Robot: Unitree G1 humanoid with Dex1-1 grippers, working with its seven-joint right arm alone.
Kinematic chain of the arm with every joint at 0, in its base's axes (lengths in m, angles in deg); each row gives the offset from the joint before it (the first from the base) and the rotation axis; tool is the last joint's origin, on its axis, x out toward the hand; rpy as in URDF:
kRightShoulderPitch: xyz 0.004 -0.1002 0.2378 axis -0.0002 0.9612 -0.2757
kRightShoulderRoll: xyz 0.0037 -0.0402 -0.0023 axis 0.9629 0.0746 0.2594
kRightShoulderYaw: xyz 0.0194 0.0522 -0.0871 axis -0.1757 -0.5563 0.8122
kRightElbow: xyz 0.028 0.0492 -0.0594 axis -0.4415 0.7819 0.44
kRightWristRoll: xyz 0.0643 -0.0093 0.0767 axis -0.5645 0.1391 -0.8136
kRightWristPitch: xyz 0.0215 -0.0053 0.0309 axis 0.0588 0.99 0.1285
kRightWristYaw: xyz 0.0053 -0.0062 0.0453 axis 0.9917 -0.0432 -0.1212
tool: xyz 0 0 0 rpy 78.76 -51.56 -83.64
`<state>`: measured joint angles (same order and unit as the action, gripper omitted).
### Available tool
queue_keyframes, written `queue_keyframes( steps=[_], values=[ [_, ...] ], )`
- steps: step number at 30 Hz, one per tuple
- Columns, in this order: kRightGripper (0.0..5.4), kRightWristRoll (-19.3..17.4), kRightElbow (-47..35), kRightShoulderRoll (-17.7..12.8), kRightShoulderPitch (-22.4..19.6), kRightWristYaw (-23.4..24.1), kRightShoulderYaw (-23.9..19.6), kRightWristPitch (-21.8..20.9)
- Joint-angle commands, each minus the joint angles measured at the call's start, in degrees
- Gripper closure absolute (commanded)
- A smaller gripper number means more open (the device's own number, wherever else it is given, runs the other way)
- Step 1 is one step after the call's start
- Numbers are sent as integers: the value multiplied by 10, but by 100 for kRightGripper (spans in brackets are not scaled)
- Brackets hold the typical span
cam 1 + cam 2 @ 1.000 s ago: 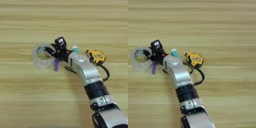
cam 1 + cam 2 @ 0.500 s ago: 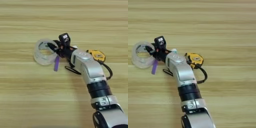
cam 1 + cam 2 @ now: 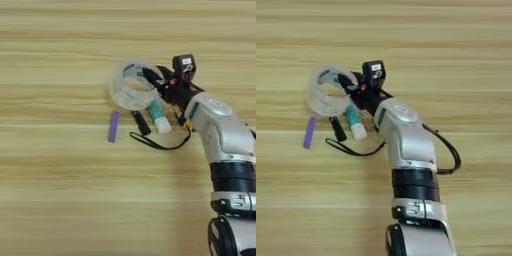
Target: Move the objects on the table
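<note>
My right gripper [image 3: 150, 78] is shut on the near wall of the clear tape roll [image 3: 131, 86], one black finger inside the ring; the roll [image 3: 330, 91] tilts a little. Just below the roll lie the black marker [image 3: 141, 123] and the white-and-teal glue stick [image 3: 159, 117], side by side. The short purple stick [image 3: 114, 126] lies left of them on the table [image 3: 60, 190]. A black strap [image 3: 159, 145] curls out from under my forearm; the tape measure itself is hidden behind the arm.
My silver forearm [image 3: 406, 145] comes up from the bottom edge and covers the table right of the items. A black cable [image 3: 455, 157] loops beside it. Bare wood lies to the left and far side.
The tape roll has moved right and away from the purple stick, carried by my gripper. The forearm swung right, uncovering the glue stick and marker and hiding the tape measure.
</note>
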<state>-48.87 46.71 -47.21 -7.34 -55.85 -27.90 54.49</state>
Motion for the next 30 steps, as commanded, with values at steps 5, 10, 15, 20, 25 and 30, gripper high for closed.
queue_keyframes(
  steps=[5,10,15,20,25,30],
  values=[
    [386,-29,33,-81,-64,24,-91,-70],
    [386,-24,90,-121,-75,40,-125,-112],
    [386,-27,144,-152,-78,51,-153,-150],
    [386,-18,206,-185,-80,67,-168,-190],
    [386,-14,264,-196,-72,69,-167,-223],
    [386,-12,300,-206,-69,73,-170,-245]
  ],
)
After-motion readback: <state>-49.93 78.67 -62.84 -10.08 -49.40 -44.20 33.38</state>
